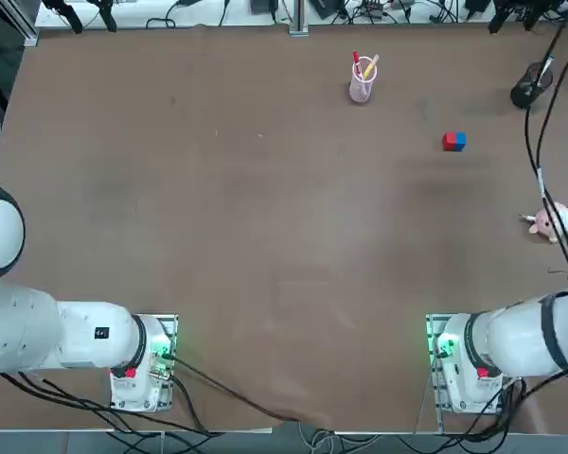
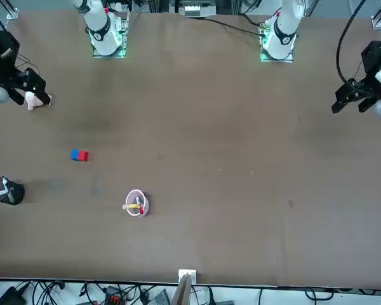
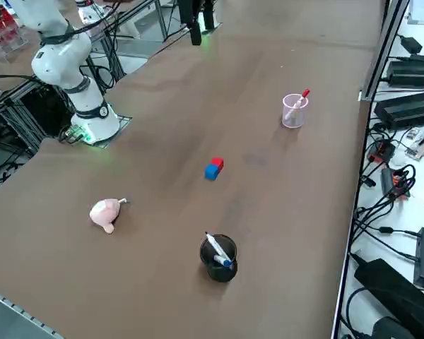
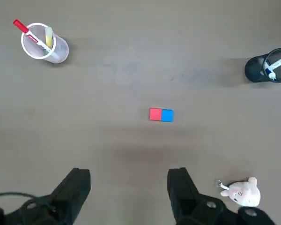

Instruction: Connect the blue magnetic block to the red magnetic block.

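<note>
R fingers (image 4: 129, 187) apart, empty (wrist cam only) | blue magnetic block (image 4: 167, 115) touching red magnetic block (image 4: 155, 114)

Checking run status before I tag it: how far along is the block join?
Done: the small blue magnetic cube sits flush against the small red magnetic cube on the brown table, joined as one bar. In hand: nothing; the right gripper hangs above the table short of the pair, fingers open and empty. Left: nothing visible.

No text, label, brand or number can be read on anything here.
</note>
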You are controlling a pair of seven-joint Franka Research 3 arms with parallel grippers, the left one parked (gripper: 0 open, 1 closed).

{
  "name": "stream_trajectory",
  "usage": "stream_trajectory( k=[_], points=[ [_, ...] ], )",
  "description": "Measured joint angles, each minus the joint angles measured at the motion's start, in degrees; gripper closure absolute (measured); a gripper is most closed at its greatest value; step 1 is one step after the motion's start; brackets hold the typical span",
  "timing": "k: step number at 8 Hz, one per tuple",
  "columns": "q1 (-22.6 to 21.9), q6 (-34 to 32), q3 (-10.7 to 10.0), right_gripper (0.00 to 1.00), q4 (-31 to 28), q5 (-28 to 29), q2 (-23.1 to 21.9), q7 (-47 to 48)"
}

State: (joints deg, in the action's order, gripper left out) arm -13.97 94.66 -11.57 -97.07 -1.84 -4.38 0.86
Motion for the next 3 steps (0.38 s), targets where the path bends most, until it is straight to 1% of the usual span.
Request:
stream_trajectory(
  k=[3],
  points=[
    [0.3,0.2,1.2,0.0,0.1,0.9,0.0,0.0]
  ],
)
